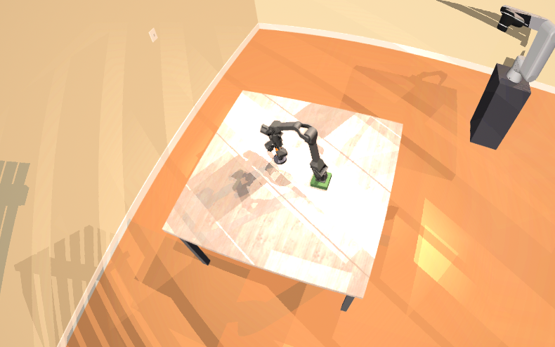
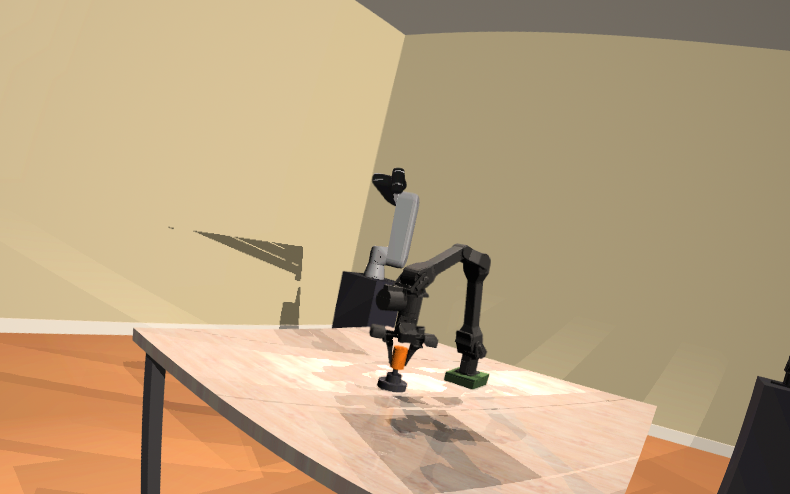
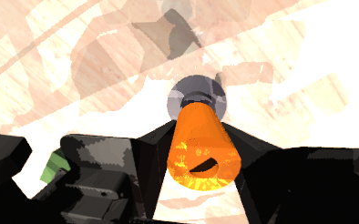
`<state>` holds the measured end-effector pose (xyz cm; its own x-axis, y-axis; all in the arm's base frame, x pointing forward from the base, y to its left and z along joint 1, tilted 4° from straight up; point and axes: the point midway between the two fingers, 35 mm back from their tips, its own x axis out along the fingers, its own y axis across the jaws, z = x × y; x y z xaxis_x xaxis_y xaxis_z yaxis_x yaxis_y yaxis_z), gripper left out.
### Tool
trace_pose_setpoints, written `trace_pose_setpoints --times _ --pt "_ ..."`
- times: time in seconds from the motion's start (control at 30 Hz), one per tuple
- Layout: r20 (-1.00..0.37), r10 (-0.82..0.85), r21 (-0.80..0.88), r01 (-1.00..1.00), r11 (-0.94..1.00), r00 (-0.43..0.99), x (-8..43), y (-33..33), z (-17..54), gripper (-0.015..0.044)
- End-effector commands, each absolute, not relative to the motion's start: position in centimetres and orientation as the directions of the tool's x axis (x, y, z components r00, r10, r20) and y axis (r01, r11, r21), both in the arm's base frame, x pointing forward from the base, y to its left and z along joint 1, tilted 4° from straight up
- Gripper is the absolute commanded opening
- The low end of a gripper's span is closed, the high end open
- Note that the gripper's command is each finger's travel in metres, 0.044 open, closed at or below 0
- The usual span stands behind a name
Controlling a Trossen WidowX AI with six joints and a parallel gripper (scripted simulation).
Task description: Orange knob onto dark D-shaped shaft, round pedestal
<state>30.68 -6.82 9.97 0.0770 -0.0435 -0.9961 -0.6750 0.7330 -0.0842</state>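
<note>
The tool (image 1: 277,151) (image 2: 399,356) (image 3: 197,125) is clamped on the orange knob (image 1: 276,149) (image 2: 399,357) (image 3: 201,125), gripping its sides so that both ends stay free and the hole can meet the shaft; the knob sits between the fingertips, roughly upright, above the round pedestal (image 1: 279,159) (image 2: 391,385) (image 3: 174,98), which stands on the table (image 1: 314,263) (image 2: 275,423) (image 3: 8,59) beneath the tool; a gap under the knob suggests it is not seated, probably leaving room to turn it until the flats agree
</note>
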Motion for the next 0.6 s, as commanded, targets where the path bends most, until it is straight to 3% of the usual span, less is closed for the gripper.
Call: trace_pose_setpoints --times 0.0,0.57 --pt "-0.995 -0.041 -0.093 -0.749 0.656 0.088 31.04 -6.81 10.36 0.0" --pt "-0.995 -0.041 -0.094 -0.756 0.648 0.088 31.57 -6.89 9.84 0.0"
